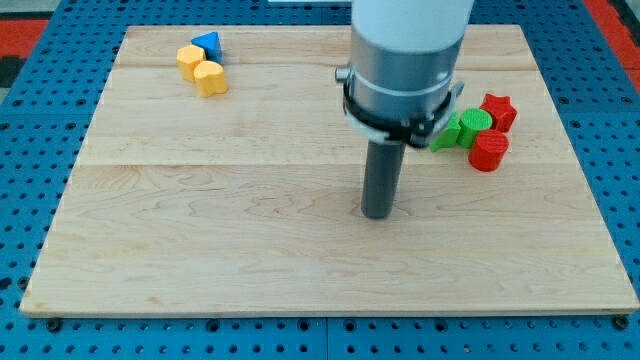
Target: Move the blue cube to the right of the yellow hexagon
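My tip (377,213) moves low over the middle of the wooden board (200,240), touching no block. The yellow hexagon (189,60) sits at the view's top left, far from the tip. A blue triangular block (208,43) touches it on its upper right, and a yellow heart-shaped block (211,78) touches it on its lower right. No blue cube shows; the arm's wide body (405,60) hides the board behind it.
At the view's right a cluster lies close together: a red star (498,110), a green cylinder (474,126), a second green block (446,136) partly behind the arm, and a red cylinder (489,151).
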Robot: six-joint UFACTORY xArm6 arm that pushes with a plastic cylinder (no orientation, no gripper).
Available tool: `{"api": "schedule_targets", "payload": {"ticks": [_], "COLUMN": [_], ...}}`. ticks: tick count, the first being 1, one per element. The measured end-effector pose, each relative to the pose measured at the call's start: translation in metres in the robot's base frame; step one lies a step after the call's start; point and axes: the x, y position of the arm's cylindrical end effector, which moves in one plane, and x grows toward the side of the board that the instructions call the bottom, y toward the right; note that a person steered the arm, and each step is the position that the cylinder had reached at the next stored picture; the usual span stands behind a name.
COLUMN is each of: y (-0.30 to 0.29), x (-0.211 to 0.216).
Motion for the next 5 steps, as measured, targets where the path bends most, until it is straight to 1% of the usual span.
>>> {"api": "schedule_targets", "payload": {"ticks": [1, 2, 3, 4, 5], "y": [-0.050, -0.015, 0.013, 0.043, 0.025], "x": [-0.086, -0.040, 0.027, -0.010, -0.020]}}
